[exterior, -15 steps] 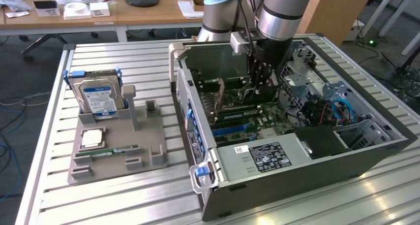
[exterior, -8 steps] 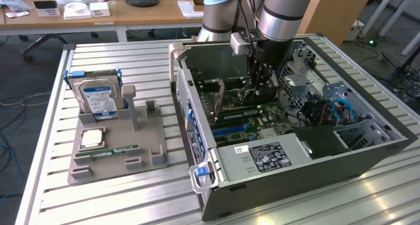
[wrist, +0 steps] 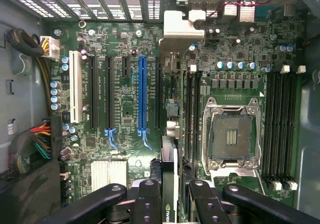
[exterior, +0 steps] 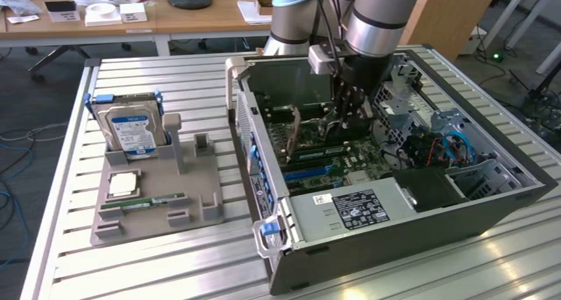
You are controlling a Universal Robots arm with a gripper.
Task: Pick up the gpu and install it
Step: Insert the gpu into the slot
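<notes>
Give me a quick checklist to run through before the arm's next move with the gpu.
1. The gpu clamped between the fingers: ok.
2. The gpu inside the open case, over the motherboard: ok.
3. The blue slot free of obstructions: ok.
4. The gpu lined up with its slot: cannot tell.
5. The gpu's bracket matched to the rear opening: cannot tell.

The bracket of the gpu (wrist: 169,179) is pale bare metal; the holder (exterior: 191,182) seems matt grey plastic.
</notes>
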